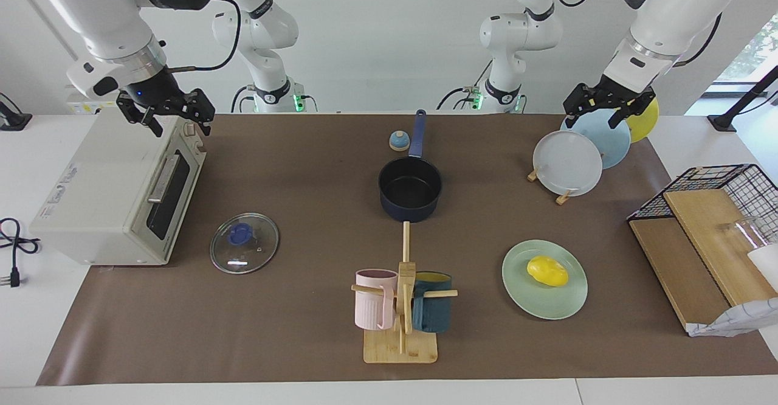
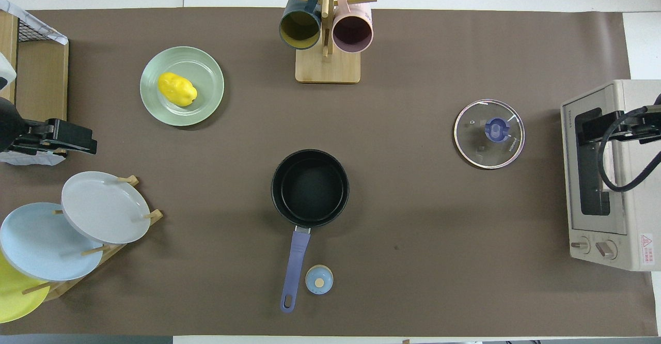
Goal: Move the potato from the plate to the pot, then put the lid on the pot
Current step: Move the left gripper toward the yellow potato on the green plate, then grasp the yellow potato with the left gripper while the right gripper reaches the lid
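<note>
The yellow potato [image 1: 547, 270] lies on the mint-green plate [image 1: 565, 303], toward the left arm's end of the table; they also show in the overhead view, potato [image 2: 177, 89] on plate [image 2: 207, 70]. The navy pot [image 1: 410, 210] stands empty mid-table, its handle pointing toward the robots; it shows in the overhead view too [image 2: 310, 188]. The glass lid [image 1: 244, 242] lies flat on the mat beside the toaster oven, blue knob up. My left gripper [image 1: 606, 106] hangs open and empty over the plate rack. My right gripper [image 1: 177, 116] hangs open and empty over the toaster oven.
A toaster oven [image 1: 115, 192] sits at the right arm's end. A mug tree [image 1: 402, 298] with pink and teal mugs stands farther from the robots than the pot. A plate rack [image 1: 568, 162], a small blue bell dome [image 1: 399, 141] and a wire basket with wooden boards [image 1: 699, 235] stand around.
</note>
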Robot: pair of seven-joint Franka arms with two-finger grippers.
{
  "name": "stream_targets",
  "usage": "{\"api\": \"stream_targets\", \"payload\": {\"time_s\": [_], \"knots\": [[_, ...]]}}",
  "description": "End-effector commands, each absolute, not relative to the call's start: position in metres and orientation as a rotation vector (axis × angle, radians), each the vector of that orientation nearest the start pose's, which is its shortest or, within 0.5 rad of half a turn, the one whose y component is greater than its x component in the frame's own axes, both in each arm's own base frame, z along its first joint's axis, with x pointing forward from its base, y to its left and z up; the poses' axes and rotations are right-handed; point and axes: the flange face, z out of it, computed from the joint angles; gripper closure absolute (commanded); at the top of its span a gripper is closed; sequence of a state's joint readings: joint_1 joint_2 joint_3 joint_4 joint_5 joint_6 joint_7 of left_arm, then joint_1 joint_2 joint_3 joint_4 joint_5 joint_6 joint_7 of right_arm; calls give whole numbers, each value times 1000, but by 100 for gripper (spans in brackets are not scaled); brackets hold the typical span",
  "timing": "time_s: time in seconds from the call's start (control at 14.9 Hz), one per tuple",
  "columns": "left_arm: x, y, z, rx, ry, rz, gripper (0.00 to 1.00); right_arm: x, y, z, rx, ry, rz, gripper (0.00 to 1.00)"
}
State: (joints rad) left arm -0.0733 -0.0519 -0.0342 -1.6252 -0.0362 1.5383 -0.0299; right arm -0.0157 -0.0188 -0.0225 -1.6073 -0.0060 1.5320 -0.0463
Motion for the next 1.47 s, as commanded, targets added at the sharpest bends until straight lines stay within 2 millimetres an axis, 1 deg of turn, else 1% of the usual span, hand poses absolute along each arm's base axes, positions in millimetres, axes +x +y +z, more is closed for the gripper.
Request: {"api": "stream_targets", "payload": {"time_s": [0.0,0.07,0.13,0.27,0.4,0.47,0.6,0.67,0.74,0.8,0.87,0.94,1.0,1.14,1.2,1.27,1.4], "knots": [[531,-63,623,-3175,113,-23,0,540,-23,614,-3123,21,97,0],[539,-63,615,-3180,105,-8,0,540,-22,613,-3123,14,97,0],[552,-65,611,-3194,78,14,0,540,-19,613,-3123,2,97,0],[590,-68,589,-3196,-70,51,0,541,-15,614,-3124,-15,88,0],[627,-67,560,-3190,-153,69,0,543,-12,615,-3125,-24,67,0],[649,-66,545,-3185,-225,51,0,545,-11,614,-3126,-26,43,0],[687,-69,513,-3177,-390,3,0,548,-10,608,-3127,-45,14,0],[701,-70,496,-3170,-474,-13,0,549,-9,603,-3127,-51,6,0],[712,-68,472,-3148,-586,-9,0,551,-5,595,-3127,-60,-10,0],[724,-75,447,-3113,-738,-5,0,553,-1,589,-3127,-72,-22,0],[737,-80,427,-3071,-908,-21,0,557,2,581,-3127,-81,-29,0],[747,-83,411,-3024,-1066,-62,0,561,4,573,-3126,-85,-32,0],[750,-87,408,-2992,-1170,-103,0,567,4,561,-3126,-87,-25,0],[754,-98,392,-2913,-1333,-144,0,581,5,534,-3110,-111,3,0],[753,-103,382,-2890,-1365,-179,0,588,6,524,-3101,-111,-9,0],[747,-102,366,-2874,-1370,-168,0,593,6,511,-3102,-114,-14,0],[735,-97,358,-2844,-1373,-148,0,599,7,487,-3100,-165,-24,0]]}}
